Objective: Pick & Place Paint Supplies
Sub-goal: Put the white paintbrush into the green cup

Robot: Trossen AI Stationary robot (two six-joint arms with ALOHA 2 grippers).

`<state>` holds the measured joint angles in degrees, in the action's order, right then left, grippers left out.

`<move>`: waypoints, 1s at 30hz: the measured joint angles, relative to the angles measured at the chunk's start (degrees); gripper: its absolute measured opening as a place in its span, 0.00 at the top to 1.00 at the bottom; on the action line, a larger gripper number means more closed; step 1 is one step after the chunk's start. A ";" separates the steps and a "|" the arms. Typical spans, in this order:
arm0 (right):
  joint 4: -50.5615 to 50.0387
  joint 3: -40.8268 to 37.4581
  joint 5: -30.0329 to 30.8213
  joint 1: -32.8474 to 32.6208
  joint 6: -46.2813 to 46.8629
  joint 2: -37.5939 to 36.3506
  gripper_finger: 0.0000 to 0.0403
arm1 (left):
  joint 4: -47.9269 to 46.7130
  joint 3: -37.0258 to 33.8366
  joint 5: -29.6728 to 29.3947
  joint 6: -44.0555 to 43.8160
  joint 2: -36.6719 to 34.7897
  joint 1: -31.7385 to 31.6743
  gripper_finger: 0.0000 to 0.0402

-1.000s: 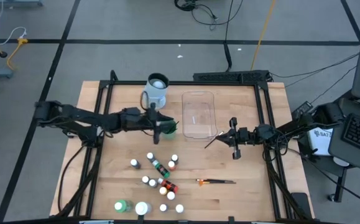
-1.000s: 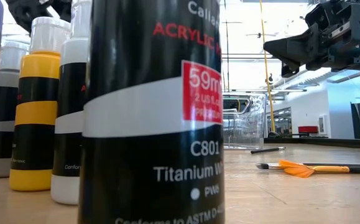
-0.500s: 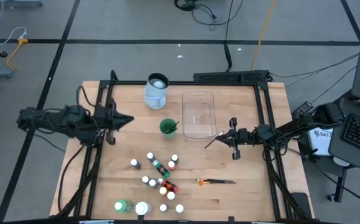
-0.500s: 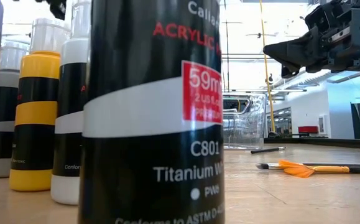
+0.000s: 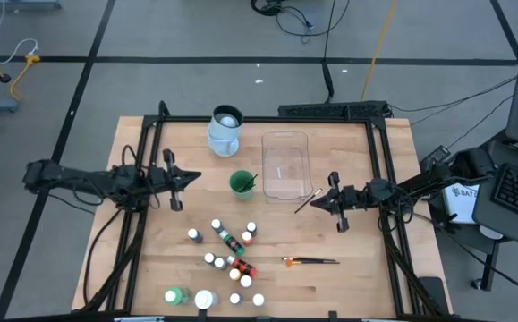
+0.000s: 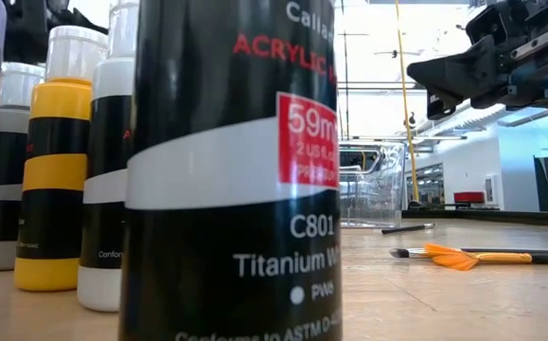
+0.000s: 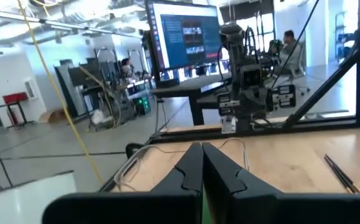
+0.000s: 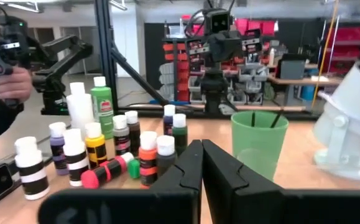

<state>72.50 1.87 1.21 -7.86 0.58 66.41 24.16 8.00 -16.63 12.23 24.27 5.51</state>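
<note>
About a dozen small white-capped paint bottles point(image 5: 232, 255) sit clustered at the front of the tabletop point(image 5: 348, 277), one red one lying on its side. Beside them at the front edge stand one larger green bottle point(image 5: 174, 295) and one white jar point(image 5: 205, 300). One orange-tipped brush point(image 5: 310, 261) lies flat to the cluster's right, and a second brush point(image 5: 307, 200) rests by the clear tub point(image 5: 285, 165). A green cup point(image 5: 242, 183) stands near the pale jug point(image 5: 225, 131). The left hand point(image 5: 190, 177) hovers over the tabletop's left side, fingers pressed together, holding nothing. The right hand point(image 5: 317, 202) hangs close to the second brush, likewise closed and empty.
</note>
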 joint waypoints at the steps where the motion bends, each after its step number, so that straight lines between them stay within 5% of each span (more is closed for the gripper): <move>1: -0.63 0.00 0.00 0.00 0.69 0.00 1.00 | -0.03 -0.36 0.43 -1.11 0.02 -0.85 1.00; 9: -2.31 0.00 0.28 0.00 1.77 0.00 1.00 | -8.43 -0.80 13.65 -6.00 0.02 -6.33 1.00; 15: -3.94 0.00 0.73 -0.26 2.44 0.04 1.00 | -9.64 -0.82 13.67 -10.90 0.04 -7.70 0.99; 22: -5.60 0.00 13.38 -4.82 -2.01 0.04 1.00 | -9.75 -0.82 13.69 -11.08 0.04 -7.68 0.98; 30: -6.66 0.00 13.95 -7.95 -2.30 0.01 1.00 | -9.39 -0.82 13.69 -12.14 0.04 -7.68 0.96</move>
<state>65.84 1.87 15.16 -15.80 -1.72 66.43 14.77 7.18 -2.94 0.09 24.32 -2.17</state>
